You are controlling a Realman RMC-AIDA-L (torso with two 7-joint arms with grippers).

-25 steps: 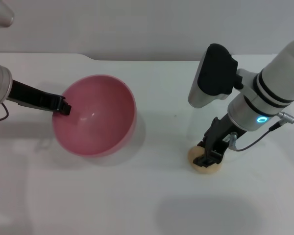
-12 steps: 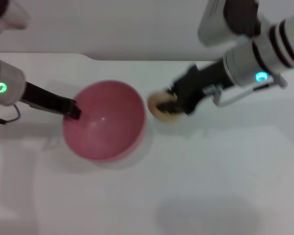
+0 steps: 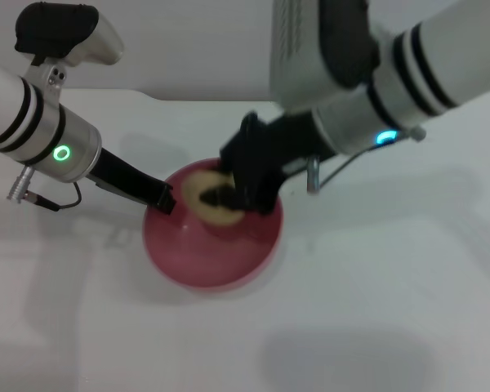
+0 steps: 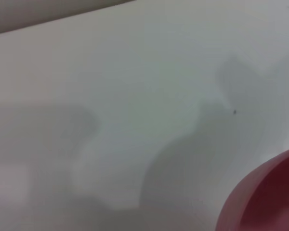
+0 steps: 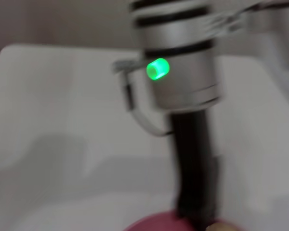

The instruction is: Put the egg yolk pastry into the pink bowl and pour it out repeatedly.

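Observation:
The pink bowl (image 3: 202,260) sits on the white table near the middle of the head view. My left gripper (image 3: 162,198) is shut on its left rim. The pale egg yolk pastry (image 3: 206,198) hangs just over the bowl's opening, with my right gripper (image 3: 231,198) shut on it from the right. The left wrist view catches only an edge of the pink bowl (image 4: 267,199). In the right wrist view the left arm's wrist with its green light (image 5: 158,69) stands above the pink bowl rim (image 5: 156,223), and a sliver of the pastry (image 5: 222,226) shows beside it.
White table (image 3: 376,294) spreads around the bowl, with its back edge against a grey wall (image 3: 196,49). Both forearms cross above the table's far half.
My right gripper lifted the pastry off the table at the right and carried it left to above the bowl. The left arm shifted the bowl to the right.

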